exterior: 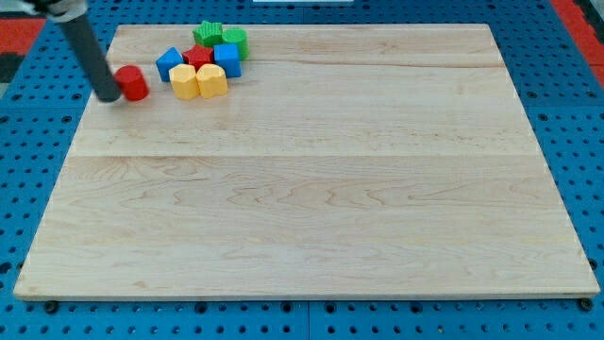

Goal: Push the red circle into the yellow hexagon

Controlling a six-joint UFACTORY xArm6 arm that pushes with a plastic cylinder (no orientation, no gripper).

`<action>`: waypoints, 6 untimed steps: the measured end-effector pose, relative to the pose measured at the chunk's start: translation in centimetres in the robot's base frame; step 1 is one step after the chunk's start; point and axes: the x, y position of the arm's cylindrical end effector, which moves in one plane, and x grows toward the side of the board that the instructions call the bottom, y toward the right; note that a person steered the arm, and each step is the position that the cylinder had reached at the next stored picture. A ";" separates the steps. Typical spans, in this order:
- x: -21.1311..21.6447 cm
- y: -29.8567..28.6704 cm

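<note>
The red circle [133, 83] lies near the board's top left. My tip [109, 95] touches its left side; the dark rod slants up to the view's top left. To the right of the red circle lie two yellow blocks side by side: the left one [184, 81] looks like the hexagon, the right one [211, 81] looks like a heart. A small gap separates the red circle from the left yellow block.
Behind the yellow blocks sit a blue block [169, 63], a red star [198, 57], a blue cube [226, 59], a green star [209, 35] and a green circle [234, 40]. The wooden board [311, 189] rests on a blue pegboard.
</note>
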 end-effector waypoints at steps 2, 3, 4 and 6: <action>-4.6 2.9; -5.3 2.9; -5.0 0.9; -11.5 -0.6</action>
